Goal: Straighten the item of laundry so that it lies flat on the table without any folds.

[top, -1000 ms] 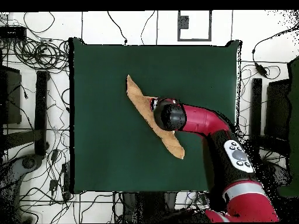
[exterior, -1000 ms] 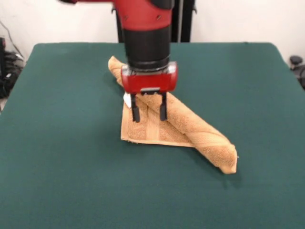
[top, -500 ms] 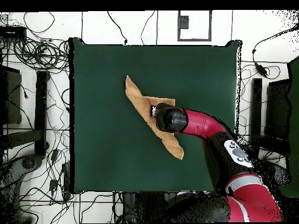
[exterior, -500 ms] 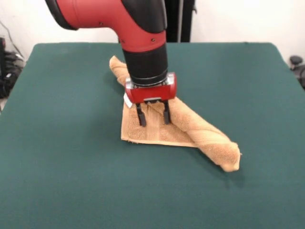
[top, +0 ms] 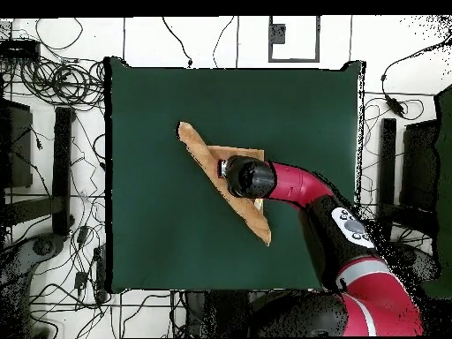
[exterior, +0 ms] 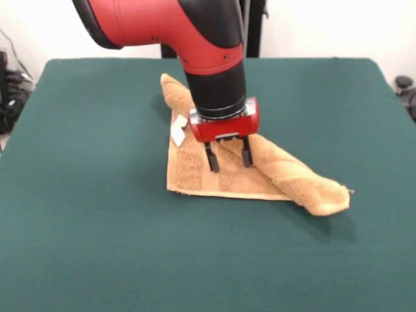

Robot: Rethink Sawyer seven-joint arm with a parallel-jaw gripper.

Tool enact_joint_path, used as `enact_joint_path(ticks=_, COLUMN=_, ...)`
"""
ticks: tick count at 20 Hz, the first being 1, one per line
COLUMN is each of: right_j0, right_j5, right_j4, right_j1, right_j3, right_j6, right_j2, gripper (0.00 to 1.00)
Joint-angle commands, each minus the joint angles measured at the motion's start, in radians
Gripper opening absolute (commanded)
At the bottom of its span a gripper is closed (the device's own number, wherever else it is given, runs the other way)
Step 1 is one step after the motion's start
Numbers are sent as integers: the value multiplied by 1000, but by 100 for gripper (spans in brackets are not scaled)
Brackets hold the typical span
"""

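The orange-tan towel (exterior: 195,172) lies near the middle of the green table (exterior: 78,208), folded into a triangle. A thick rolled ridge runs from its far end to a bunched end (exterior: 328,198) at the front right. Its white tag (exterior: 178,133) shows on the left. My gripper (exterior: 229,158) points straight down with its fingers (exterior: 212,160) apart, their tips at the towel where the ridge meets the flat part. In the overhead view the towel (top: 196,146) lies slantwise on the table (top: 150,229), and the arm's wrist (top: 243,177) hides the gripper.
Cables (top: 62,84) and dark equipment (top: 26,159) lie on the floor round the table in the overhead view. The table's edges are far from the towel on all sides.
The gripper has moved to the right in the front view and come lower. The towel's ridge and bunched end have shifted right with it, and more of the flat part and the tag show.
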Motion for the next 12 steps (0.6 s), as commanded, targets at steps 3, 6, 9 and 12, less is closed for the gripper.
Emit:
enact_joint_path(ticks=3, right_j0=46, right_j5=110, right_j4=31, right_j1=-7, right_j3=76, right_j6=43, right_j2=138, gripper=100)
enact_joint_path(ticks=6, right_j0=48, right_j5=112, right_j4=35, right_j1=0, right_j3=76, right_j6=49, right_j2=145, gripper=100)
enact_joint_path(ticks=9, right_j0=48, right_j5=110, right_j4=34, right_j1=13, right_j3=71, right_j6=46, right_j2=153, gripper=100)
enact_joint_path(ticks=12, right_j0=49, right_j5=108, right_j4=31, right_j1=28, right_j3=61, right_j6=41, right_j2=160, gripper=100)
